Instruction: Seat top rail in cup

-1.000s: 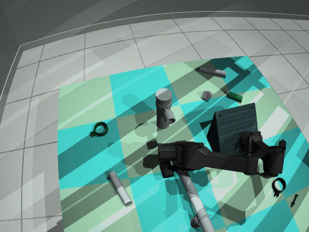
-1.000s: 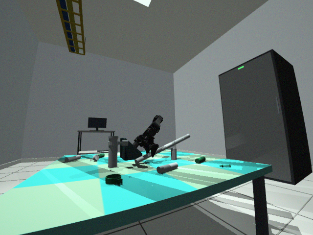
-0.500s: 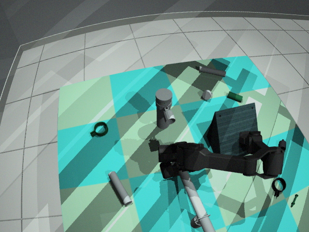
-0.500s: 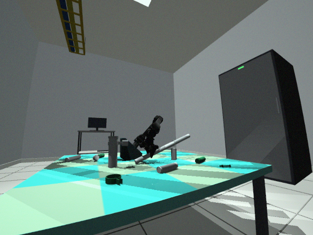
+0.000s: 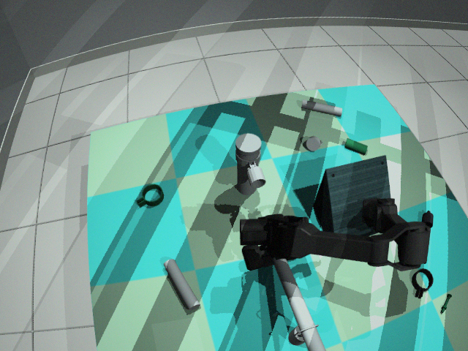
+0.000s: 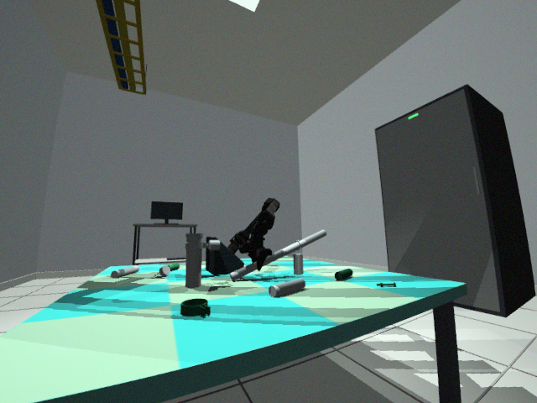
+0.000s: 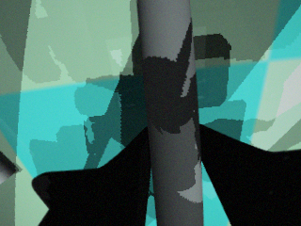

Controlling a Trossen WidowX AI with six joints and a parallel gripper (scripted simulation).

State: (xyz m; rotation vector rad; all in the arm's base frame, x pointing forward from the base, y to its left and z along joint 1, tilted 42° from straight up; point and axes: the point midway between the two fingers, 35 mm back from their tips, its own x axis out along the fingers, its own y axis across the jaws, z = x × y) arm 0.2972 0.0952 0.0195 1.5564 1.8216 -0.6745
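Top view: one big post (image 5: pixel 246 179) (image 6: pixel 193 264), one rail-end cup (image 5: pixel 256 173) (image 6: pixel 213 244), two loose ring bands (image 5: pixel 162 196) (image 6: pixel 193 310), two loose grey tubes (image 5: pixel 181 285) (image 6: pixel 287 287), one green cylinder (image 5: pixel 355 146), one bolt (image 5: pixel 446 303) (image 6: pixel 386 285). Long, straight, pale grey fence rail (image 5: pixel 300 308) (image 6: pixel 303 243) (image 7: pixel 171 94), streaked with shadow; tilted through one loop cap (image 5: pixel 315 325) (image 6: pixel 298 241), lower end low over the tabletop (image 6: pixel 242 342), apart from the cup. Gripper (image 5: pixel 273 257) (image 6: pixel 260 264) (image 7: pixel 170 128) clenched around the rail.

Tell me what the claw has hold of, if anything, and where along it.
The claw grips the fence top rail partway along, between its low end and the loop cap.
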